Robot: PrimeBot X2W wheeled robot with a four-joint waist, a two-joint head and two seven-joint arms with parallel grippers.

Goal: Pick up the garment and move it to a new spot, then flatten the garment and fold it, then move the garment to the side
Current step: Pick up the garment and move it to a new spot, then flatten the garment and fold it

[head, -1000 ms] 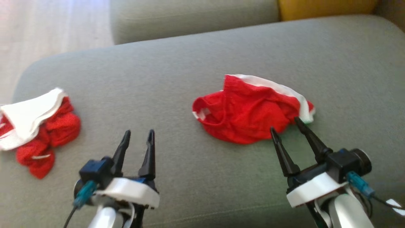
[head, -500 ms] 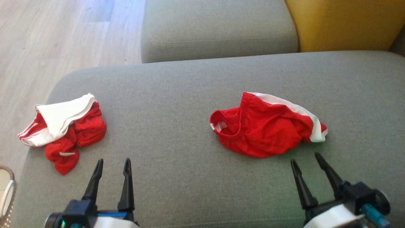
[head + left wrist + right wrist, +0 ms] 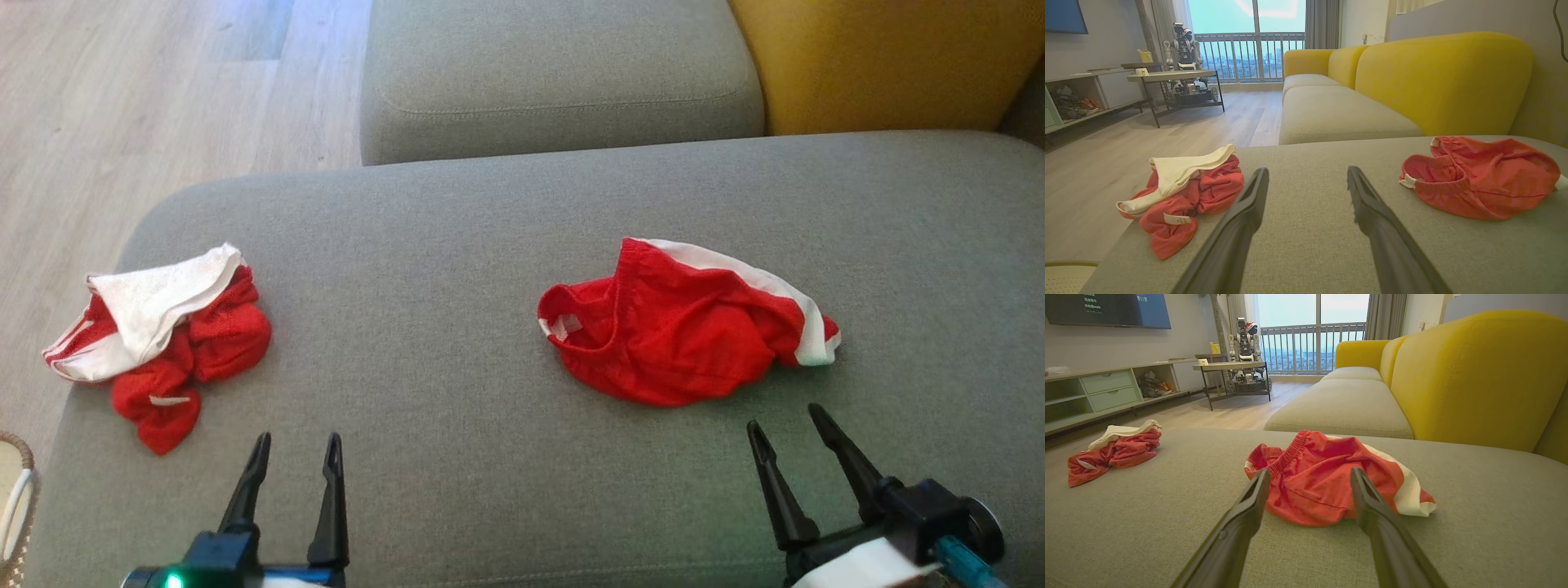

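From the head view I saw both tools low in the frame over the grey sofa cushion (image 3: 457,269), neither touching cloth. The left tool (image 3: 298,443) stood with its fingers spread wide and nothing between them. The right tool (image 3: 784,417) was spread just as wide and also empty, its tips pointing at the red garment (image 3: 678,343) and stopping just short of its near edge. That garment lay crumpled on the cushion to the right of centre, a white stripe along its far side. A second red-and-white heap (image 3: 163,335) sat well apart at the cushion's left end, near the wooden floor (image 3: 163,82).

Through the left wrist view the left tool's dark fingers (image 3: 1241,220) rose wide apart above bare cushion, with the heap (image 3: 1188,192) off to their left and the red garment (image 3: 1482,183) to their right, its elastic waistband turned toward me.

Through the right wrist view the right tool's open fingers (image 3: 1376,514) framed the red garment (image 3: 1323,457), which lay directly ahead, close to the tips; I could not tell whether they brushed it
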